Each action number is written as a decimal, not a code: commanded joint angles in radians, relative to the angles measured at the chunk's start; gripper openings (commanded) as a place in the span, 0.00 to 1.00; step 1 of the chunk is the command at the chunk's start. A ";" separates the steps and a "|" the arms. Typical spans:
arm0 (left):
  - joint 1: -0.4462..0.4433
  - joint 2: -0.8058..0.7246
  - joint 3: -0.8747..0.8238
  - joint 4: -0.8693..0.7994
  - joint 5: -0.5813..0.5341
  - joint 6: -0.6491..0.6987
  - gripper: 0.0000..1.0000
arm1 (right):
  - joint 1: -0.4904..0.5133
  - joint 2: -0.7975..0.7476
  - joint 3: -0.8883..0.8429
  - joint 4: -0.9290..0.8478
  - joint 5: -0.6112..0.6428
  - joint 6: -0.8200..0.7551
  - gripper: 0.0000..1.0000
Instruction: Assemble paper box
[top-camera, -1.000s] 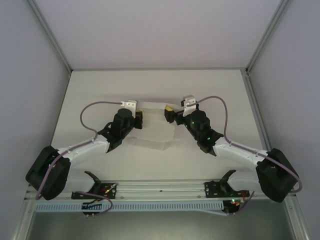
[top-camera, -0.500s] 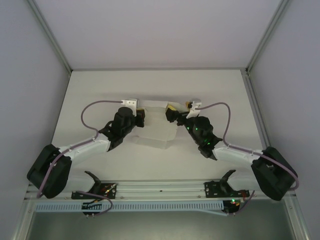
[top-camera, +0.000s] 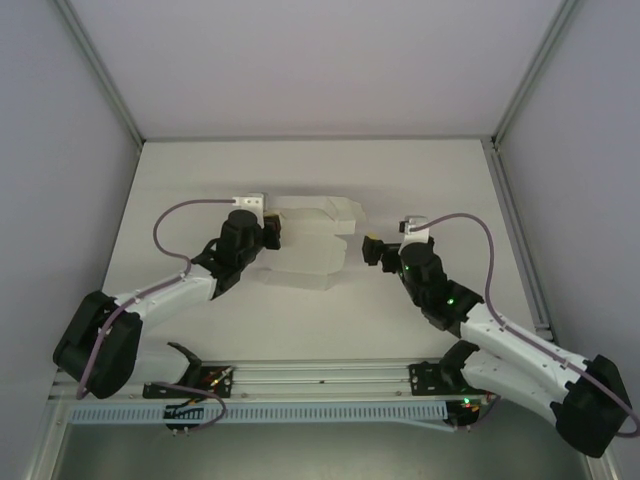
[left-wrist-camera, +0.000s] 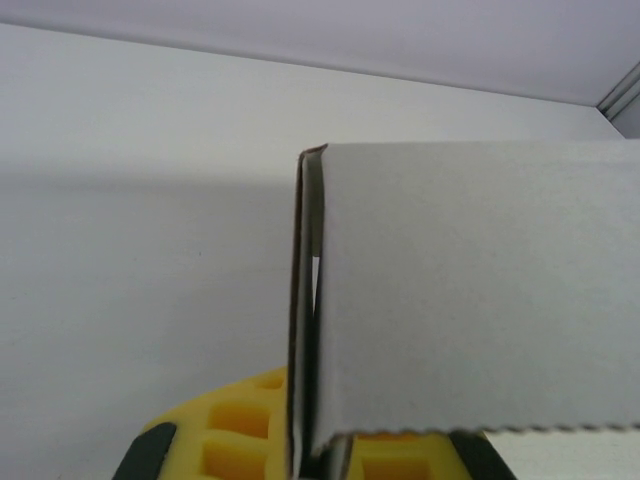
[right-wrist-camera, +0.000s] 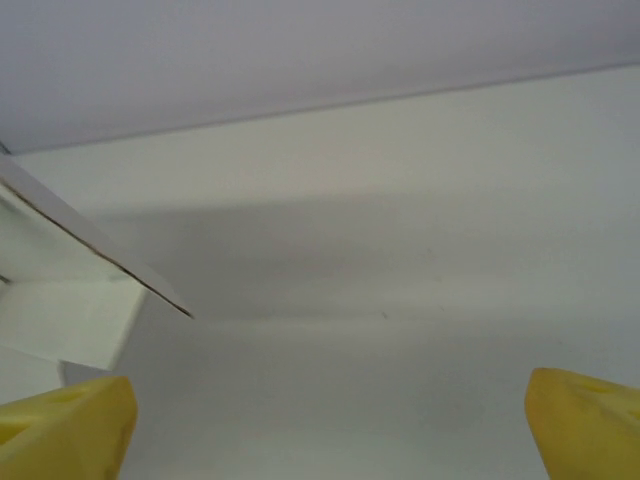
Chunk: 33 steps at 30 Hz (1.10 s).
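Observation:
The paper box (top-camera: 310, 245) is a pale, partly folded paperboard sheet lying mid-table, with a flap sticking out at its far right. My left gripper (top-camera: 270, 232) is shut on the box's left edge. In the left wrist view the yellow pads (left-wrist-camera: 235, 435) pinch a doubled edge of the paper box (left-wrist-camera: 470, 290), whose broad panel fills the right side, with the left gripper (left-wrist-camera: 315, 455) at the bottom edge. My right gripper (top-camera: 370, 250) stands open just right of the box, apart from it. In the right wrist view the right gripper (right-wrist-camera: 325, 430) holds nothing, and a corner of the paper box (right-wrist-camera: 60, 300) shows at the left.
The white table (top-camera: 200, 170) is walled at the back and both sides by pale panels with metal rails (top-camera: 520, 240). A purple cable (top-camera: 175, 225) loops off the left arm, another off the right arm. The arm bases sit on the near rail (top-camera: 320, 385).
The right arm has drawn back to the right and toward the near edge, away from the box. The box's right flap now sticks out at an angle. The left gripper kept its hold.

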 joint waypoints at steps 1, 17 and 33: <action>0.006 -0.026 0.022 0.000 0.018 -0.007 0.00 | -0.003 0.035 0.012 -0.047 0.071 0.033 1.00; 0.007 -0.036 0.004 0.001 0.055 0.000 0.00 | -0.012 0.292 0.077 0.256 0.052 -0.053 1.00; 0.007 -0.020 0.009 0.005 0.094 -0.007 0.00 | -0.011 0.424 0.216 0.240 -0.173 -0.196 1.00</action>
